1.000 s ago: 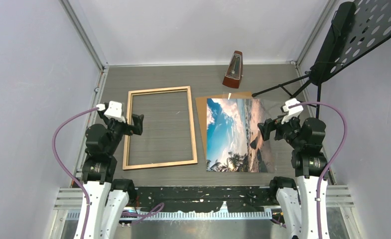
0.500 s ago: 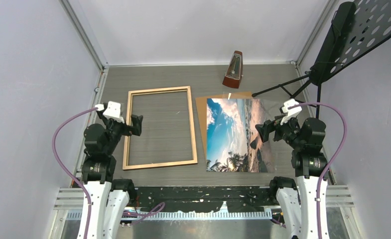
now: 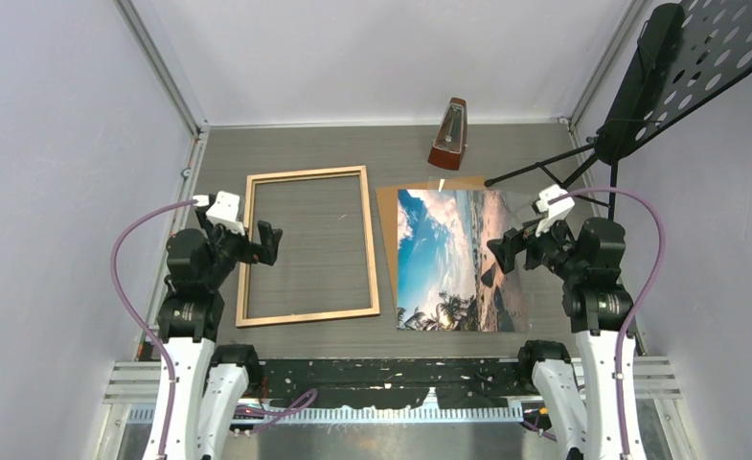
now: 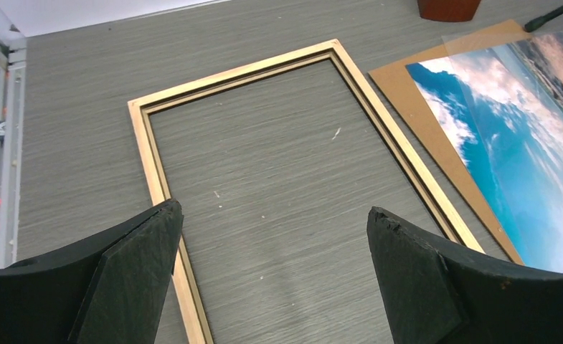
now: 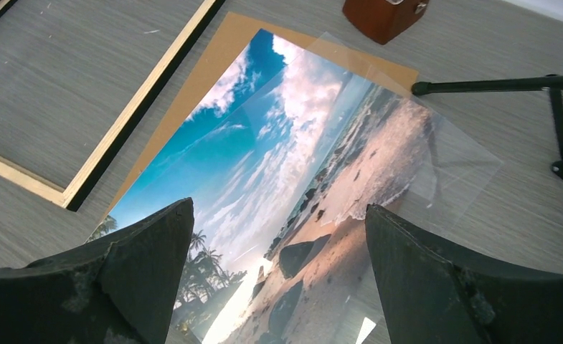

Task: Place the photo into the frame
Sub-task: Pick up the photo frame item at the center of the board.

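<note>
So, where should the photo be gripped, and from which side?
Probably the right edge near its front corner, the right gripper coming from the right. The photo lies flat; its left and far edges rest on the brown board, but the right side seems to reach past it. A clear sheet covers the far right part.

The left arm (image 3: 192, 316), white in its base links and black at its joints, rose from the lower left of the overhead view and bent inward. Its black two-finger left claw (image 3: 266, 243) pointed toward the picture's right at mid height, jaws spread wide. In the left wrist view its dark wedge-shaped fingers (image 4: 131, 276) sat in the lower corners, well apart. The right arm (image 3: 597, 316) mirrored it from the lower right, with the black right claw (image 3: 502, 253) aimed leftward, jaws likewise wide. A white camera housing (image 3: 223, 209) sat atop each wrist.
</note>
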Controlling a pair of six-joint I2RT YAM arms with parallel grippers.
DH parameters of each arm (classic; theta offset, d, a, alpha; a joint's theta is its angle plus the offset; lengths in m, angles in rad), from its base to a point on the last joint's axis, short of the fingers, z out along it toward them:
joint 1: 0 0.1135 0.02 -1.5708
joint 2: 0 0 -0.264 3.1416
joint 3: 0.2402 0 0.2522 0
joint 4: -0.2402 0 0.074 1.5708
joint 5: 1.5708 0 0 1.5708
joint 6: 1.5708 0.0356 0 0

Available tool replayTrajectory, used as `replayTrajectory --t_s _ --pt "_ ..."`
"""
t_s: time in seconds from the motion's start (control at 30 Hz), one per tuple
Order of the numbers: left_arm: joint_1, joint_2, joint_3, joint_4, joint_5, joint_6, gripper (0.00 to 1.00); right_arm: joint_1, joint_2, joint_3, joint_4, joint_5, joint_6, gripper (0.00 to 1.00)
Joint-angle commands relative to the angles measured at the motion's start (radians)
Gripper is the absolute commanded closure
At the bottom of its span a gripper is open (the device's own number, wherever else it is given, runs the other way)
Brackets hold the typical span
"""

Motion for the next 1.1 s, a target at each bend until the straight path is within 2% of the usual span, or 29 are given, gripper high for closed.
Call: replayTrajectory --t_s 0.0,0.2,0.5,0.63,0.83,1.07 --pt "0.004 0.035 0.068 -0.018 0.088 -0.019 0.01 0.062 0.050 -0.004 0.014 0.063 -0.036 0.05" --pt "-0.013 0.162 0.099 -0.026 0.121 -0.020 0.01 0.082 0.081 -0.056 0.028 0.139 -0.069 0.05" --pt "-0.277 0.358 0.201 -0.030 0.040 -0.011 0.01 0.079 0.115 -0.062 0.036 0.250 -0.074 0.05" --pt "-0.382 0.456 0.238 0.003 0.032 -0.020 0.01 0.069 0.129 -0.102 0.042 0.315 -0.184 0.05" --pt "-0.521 0.613 0.308 0.068 0.004 -0.100 0.01 -0.019 0.184 -0.122 0.010 0.307 -0.357 0.05" --pt "-0.669 0.842 0.433 0.108 0.024 -0.188 0.01 -0.147 0.298 -0.132 -0.019 0.249 -0.420 0.05"
